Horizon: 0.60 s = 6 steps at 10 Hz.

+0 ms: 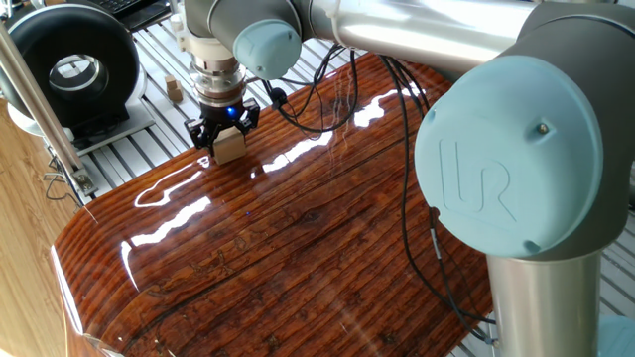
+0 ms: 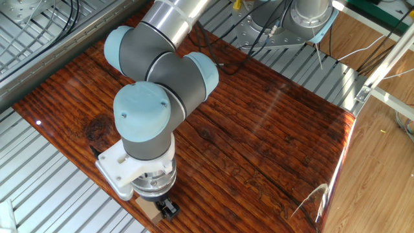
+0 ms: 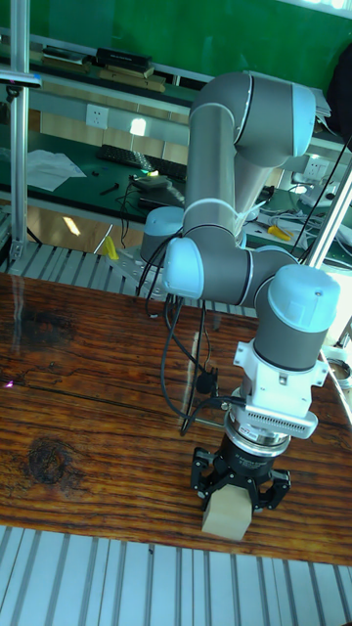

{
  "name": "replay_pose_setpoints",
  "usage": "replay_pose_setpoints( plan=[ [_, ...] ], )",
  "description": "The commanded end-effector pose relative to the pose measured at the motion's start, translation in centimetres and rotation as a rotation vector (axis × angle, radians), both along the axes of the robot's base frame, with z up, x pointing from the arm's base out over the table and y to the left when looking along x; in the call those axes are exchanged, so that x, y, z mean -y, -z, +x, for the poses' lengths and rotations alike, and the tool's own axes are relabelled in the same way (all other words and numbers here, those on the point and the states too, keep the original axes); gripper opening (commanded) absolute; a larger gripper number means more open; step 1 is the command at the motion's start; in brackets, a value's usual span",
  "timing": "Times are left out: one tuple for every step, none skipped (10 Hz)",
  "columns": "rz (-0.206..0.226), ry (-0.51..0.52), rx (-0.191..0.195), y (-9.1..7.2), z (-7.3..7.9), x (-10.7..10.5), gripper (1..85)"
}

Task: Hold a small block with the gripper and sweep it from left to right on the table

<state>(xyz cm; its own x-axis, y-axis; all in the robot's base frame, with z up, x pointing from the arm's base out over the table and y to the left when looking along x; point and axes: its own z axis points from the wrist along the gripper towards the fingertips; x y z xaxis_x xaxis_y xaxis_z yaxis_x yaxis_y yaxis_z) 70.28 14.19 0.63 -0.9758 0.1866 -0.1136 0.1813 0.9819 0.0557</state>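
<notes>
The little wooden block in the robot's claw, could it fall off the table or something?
Maybe. The black two-fingered tool grips the light-tan wooden cube right beside the near edge of the glossy reddish-brown table, so a slip could drop it onto the silver slatted surface. Dangling black cables might also snag during the sweep.

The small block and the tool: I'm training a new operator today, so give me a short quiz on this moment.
1. True or false: the tool is shut on the small block.
2. The block sits: A) mid-table, B) near an edge of the table, C) on the aluminium slats.
3. What colour is the light on the tool?

Key: 1 true; 2 B; 3 blue.
</notes>
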Motion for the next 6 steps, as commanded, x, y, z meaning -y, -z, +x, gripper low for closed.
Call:
replay_pose_setpoints(
  plan=[
    [0.015, 0.014, -0.002, -0.18, 0.09, -0.48, 1.0],
    [0.013, 0.015, -0.002, -0.23, 0.12, -0.55, 1.0],
    [0.013, 0.015, -0.002, -0.26, 0.13, -0.62, 1.0],
    [0.013, 0.017, -0.002, -0.24, 0.11, -0.68, 1.0],
    [0.011, 0.020, -0.002, -0.19, 0.14, -0.79, 1.0],
    [0.002, 0.024, -0.002, -0.10, 0.24, -0.96, 1.0]
  ],
)
